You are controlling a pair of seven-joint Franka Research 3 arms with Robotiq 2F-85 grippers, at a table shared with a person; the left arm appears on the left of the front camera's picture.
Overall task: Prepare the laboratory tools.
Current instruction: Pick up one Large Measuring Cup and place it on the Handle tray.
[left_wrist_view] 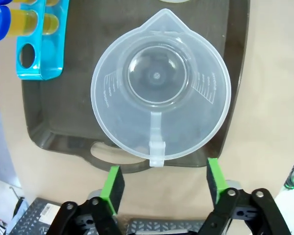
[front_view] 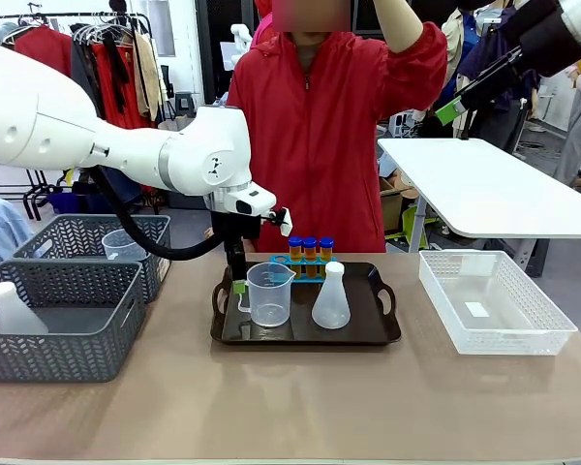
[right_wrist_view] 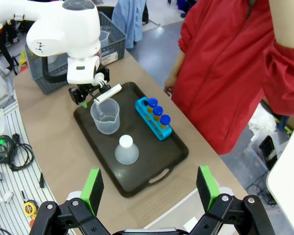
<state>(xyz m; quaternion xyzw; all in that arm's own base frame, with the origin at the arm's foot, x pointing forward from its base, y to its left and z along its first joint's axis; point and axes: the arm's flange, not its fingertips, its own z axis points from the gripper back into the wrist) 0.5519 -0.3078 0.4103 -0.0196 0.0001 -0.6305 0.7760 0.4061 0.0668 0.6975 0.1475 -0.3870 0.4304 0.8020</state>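
Jug [left_wrist_view: 159,83] first: it's standing upright on the dark tray [left_wrist_view: 59,122], mouth up. From my left wrist camera I'm looking straight down into it, so its long axis runs right at the lens. Its spout aims at the top of that picture, and its handle comes back toward my left gripper [left_wrist_view: 161,183]. It's clear, slightly frosted plastic, round, with printed graduation marks on the inside wall.

My left gripper's jaws are spread wide, a green pad on either side of the handle line, both clear of the jug, gripping nothing. It hovers over the tray's near handle cut-out.

In the front view the jug [front_view: 269,294] sits at the tray's [front_view: 368,334] left half, with the flask [front_view: 330,296] just beside it to the right. That flask is a cloudy white cone, wide base down, narrow neck straight up.

Behind them stands the bright blue rack [front_view: 308,260], lying across the tray's far edge. I count three tubes [front_view: 310,248] upright in it, orange with blue caps. The left wrist view shows an empty hole at the rack's end.

My right gripper [right_wrist_view: 149,188] hangs high above the table, jaws wide apart, holding nothing.

Tray is smooth, dark and glossy, a rounded rectangle with cut-out handles.
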